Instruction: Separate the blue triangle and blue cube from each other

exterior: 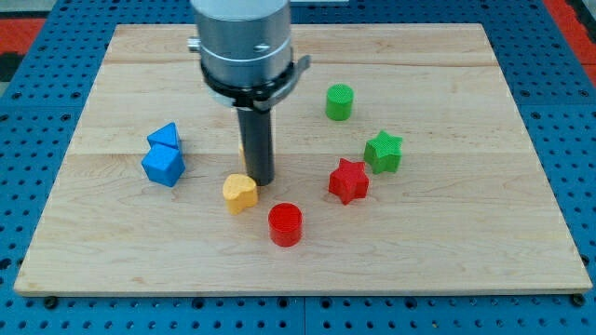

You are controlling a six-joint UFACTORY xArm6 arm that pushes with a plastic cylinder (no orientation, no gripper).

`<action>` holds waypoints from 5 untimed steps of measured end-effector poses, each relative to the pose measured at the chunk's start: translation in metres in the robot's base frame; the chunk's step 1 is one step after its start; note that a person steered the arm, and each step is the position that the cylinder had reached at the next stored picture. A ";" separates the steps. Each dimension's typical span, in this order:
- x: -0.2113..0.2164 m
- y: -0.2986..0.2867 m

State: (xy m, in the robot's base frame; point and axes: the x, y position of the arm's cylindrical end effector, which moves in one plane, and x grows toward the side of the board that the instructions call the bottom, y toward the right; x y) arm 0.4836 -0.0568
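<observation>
Your end effector is a plain dark rod with no jaws, so there is nothing on it to spread, press together or pinch; it holds nothing. My tip [260, 181] stands on the wooden desk [466, 251] near the middle of the board, under the grey arm housing [244, 42].

You find both task blocks off to the view's left of my tip, well apart from it. The blue triangle [165, 137] lies slightly above the tip's level, and the blue cube [164, 166] sits just below the triangle, touching it or nearly so; you cannot tell a gap between them.

Just below and slightly left of my tip sits the yellow heart-shaped block [239, 193], very close to the rod, though you cannot tell whether they touch. Below and a little right of the tip is the red cylinder [285, 224]. To the tip's right lies the red star [348, 180], with the green star [383, 152] beyond it, further right and higher. The green cylinder [339, 102] stands above and right of the tip.
</observation>
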 end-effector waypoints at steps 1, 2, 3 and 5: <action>-0.006 -0.020; -0.013 -0.035; -0.008 -0.064; -0.080 -0.069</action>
State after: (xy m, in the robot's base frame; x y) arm 0.4036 -0.1261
